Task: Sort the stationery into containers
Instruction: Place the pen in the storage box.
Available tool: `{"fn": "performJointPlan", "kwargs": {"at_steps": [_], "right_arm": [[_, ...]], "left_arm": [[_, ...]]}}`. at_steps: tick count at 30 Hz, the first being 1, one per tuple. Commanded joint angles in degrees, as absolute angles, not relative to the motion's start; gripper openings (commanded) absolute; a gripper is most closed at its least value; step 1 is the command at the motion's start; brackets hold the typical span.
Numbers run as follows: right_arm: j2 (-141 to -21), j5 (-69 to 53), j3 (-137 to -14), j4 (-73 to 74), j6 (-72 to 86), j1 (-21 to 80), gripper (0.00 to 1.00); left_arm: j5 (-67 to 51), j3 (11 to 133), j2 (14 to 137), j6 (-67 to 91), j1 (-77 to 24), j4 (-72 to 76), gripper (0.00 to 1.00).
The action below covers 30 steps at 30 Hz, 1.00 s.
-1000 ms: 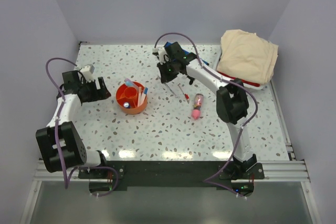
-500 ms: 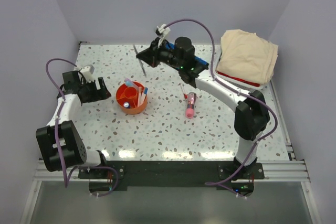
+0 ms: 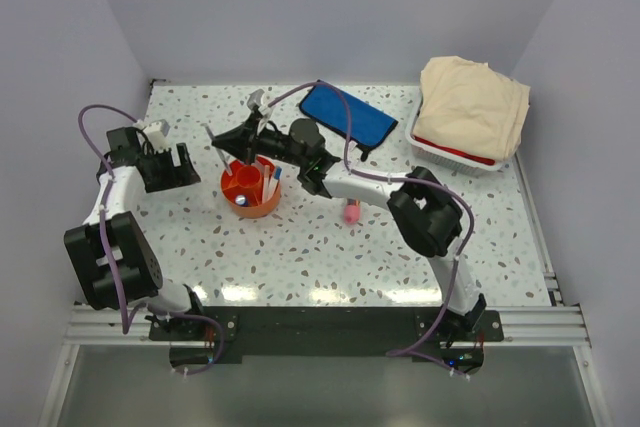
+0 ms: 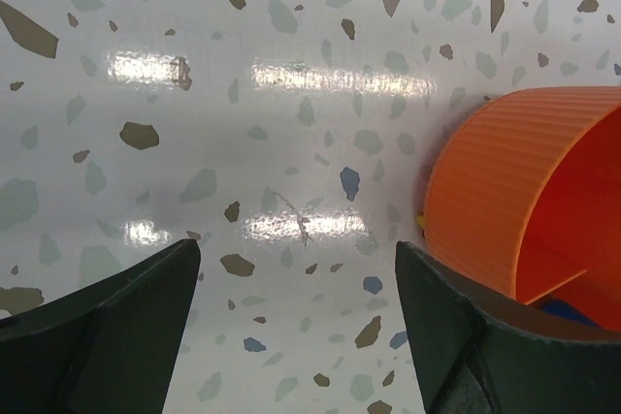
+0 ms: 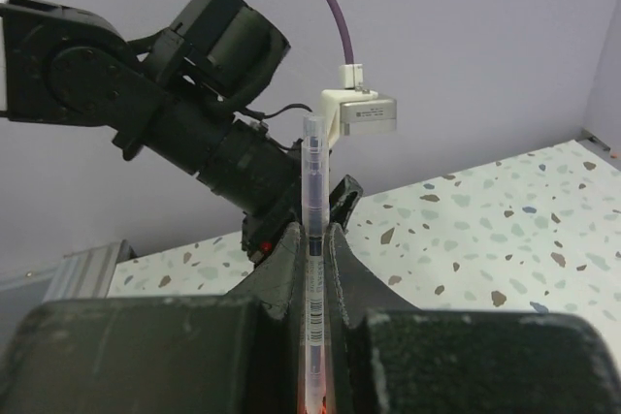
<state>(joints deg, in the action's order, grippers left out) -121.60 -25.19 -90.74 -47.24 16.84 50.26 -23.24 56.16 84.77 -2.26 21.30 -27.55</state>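
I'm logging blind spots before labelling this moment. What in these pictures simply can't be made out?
- Top view: the right arm covers all but one end of the pink tube.
- Top view: the items inside the orange tub are too small to identify. The left wrist view cuts the tub off at its right edge.
- Right wrist view: the lower end of the pen is hidden inside the right gripper.

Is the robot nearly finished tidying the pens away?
About halfway, I'd guess. Done: a few markers stand in the round orange plastic tub. In hand: the right gripper pinches a thin clear pen by the tub. To do: a pink tube lies loose; the left gripper is open, empty.
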Motion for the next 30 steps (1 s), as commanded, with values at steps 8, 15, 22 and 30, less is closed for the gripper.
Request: {"fn": "performJointPlan", "kwargs": {"at_steps": [8,15,22,30], "right_arm": [[-128.1,-24.7,-97.6,-55.7,15.7,49.7,0.00],[-130.2,-25.0,-99.1,-54.5,15.0,49.7,0.00],[-130.6,-26.1,-98.1,-53.6,13.9,49.7,0.00],[-133.7,-26.0,-96.3,-55.3,13.4,49.9,0.00]], "left_arm": [[-24.1,57.2,84.7,-3.3,22.1,-28.4,0.86],[-24.9,57.0,85.1,-2.7,22.2,-27.8,0.86],[-25.2,57.7,86.0,-2.8,22.2,-27.5,0.86],[-25.8,58.0,87.2,-2.7,22.2,-27.9,0.86]]}}
